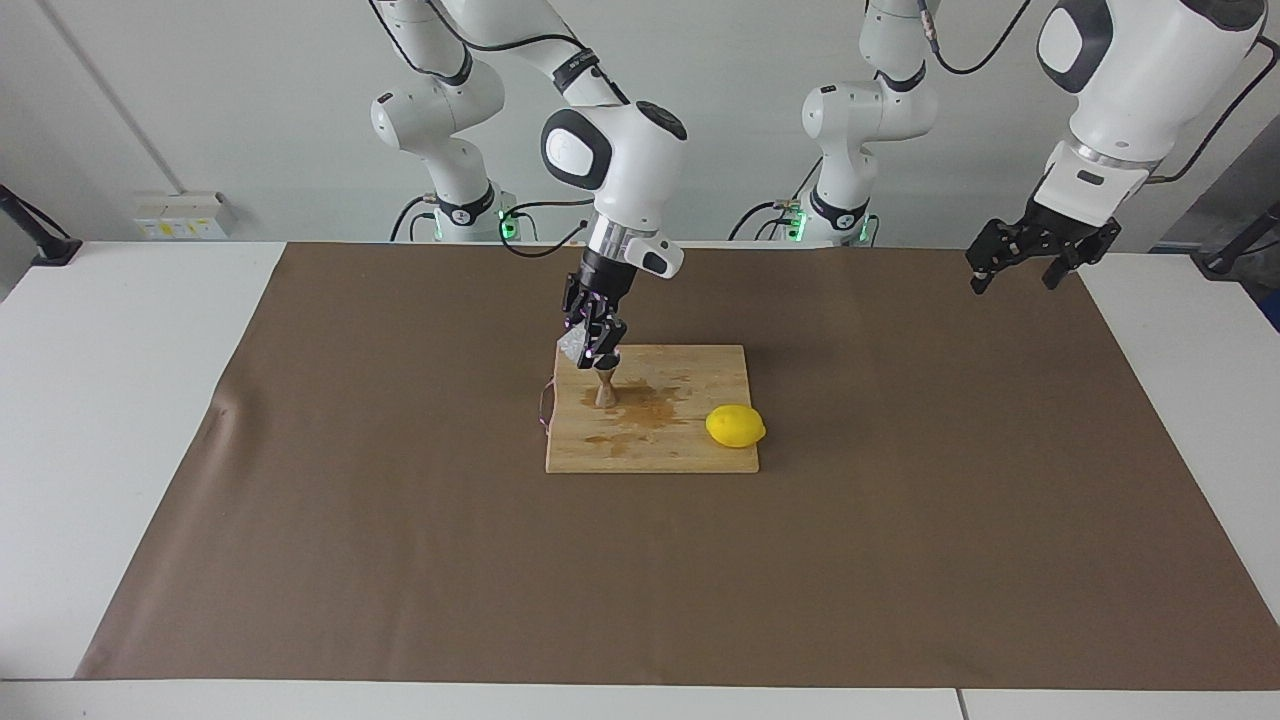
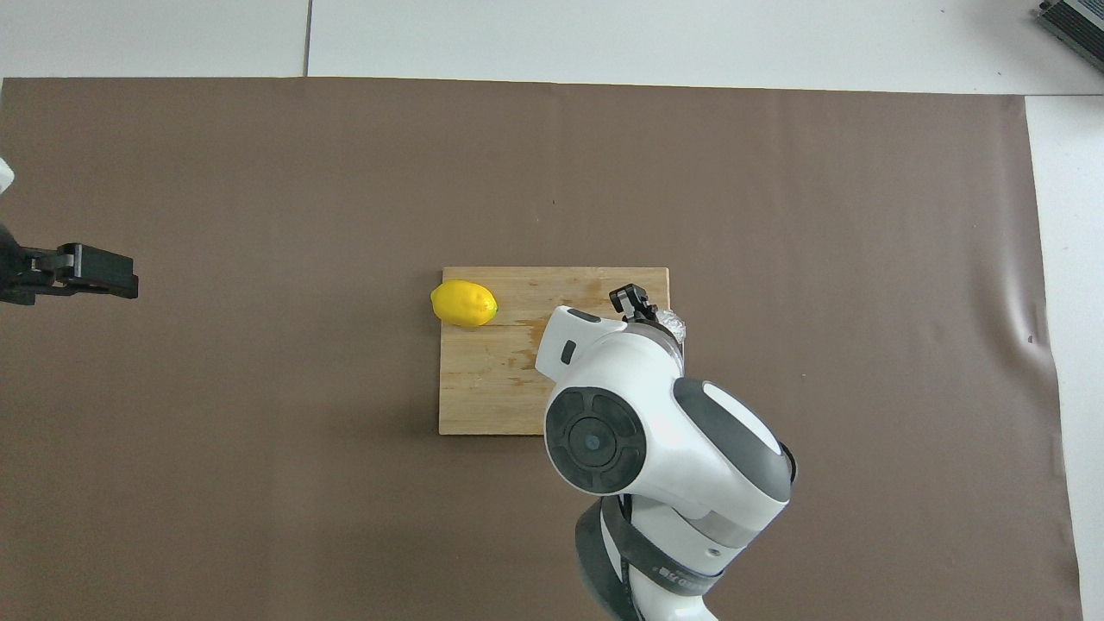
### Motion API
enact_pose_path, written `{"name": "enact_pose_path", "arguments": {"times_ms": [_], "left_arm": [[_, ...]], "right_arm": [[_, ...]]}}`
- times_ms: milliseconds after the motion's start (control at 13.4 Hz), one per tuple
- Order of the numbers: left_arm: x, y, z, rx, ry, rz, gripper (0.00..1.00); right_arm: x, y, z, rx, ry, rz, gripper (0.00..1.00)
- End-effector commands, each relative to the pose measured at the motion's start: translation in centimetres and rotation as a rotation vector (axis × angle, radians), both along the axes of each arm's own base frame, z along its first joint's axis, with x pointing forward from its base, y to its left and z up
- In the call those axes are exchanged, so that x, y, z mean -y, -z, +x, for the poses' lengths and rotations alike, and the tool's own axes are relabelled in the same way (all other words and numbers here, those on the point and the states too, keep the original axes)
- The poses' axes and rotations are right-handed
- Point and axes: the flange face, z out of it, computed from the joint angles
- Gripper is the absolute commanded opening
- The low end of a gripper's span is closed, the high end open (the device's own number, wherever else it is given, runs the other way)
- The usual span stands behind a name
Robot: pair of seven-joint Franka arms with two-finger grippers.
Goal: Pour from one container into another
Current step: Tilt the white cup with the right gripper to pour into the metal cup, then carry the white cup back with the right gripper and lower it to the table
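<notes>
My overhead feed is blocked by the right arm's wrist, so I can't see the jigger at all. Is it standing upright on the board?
Observer: Yes. The jigger stands upright on the cutting board, directly under the right gripper.
Operator: Is the cup touching it?
Observer: It doesn't look so. The glass cup, gripped by the right gripper, hangs just above the jigger's mouth, slightly toward the right arm's end.
Operator: And the left arm? I only see its tip.
Observer: The left gripper waits open, raised well above the mat at the left arm's end.
</notes>
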Motion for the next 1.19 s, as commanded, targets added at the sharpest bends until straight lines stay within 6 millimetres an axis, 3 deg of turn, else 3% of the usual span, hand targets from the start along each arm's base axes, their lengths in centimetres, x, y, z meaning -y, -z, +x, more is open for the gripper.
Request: {"name": "enact_pose_path", "arguments": {"times_ms": [0,595,818,1115], "left_arm": [[-0.1,-0.4,-0.7,-0.001,0.005,-0.009,1.00],[-0.2,0.2,-0.3,-0.023,0.005,-0.005,1.00],[-0.1,0.5,-0.3,-0.031,0.006,-0.003,1.00],[-0.3,0.3,-0.7,-0.037,0.001,-0.007,1.00]], "right_arm": [[2.1,-0.9,0.8,-0.041,0.024,0.062,0.00],[5.3,-0.5,2.8,-0.121,0.121,0.241,0.00],[11.0,0.9,5.0,-0.178,0.143,0.363,0.00],[19.9,4.8,6.7,-0.263,0.167,0.531,0.00]]}}
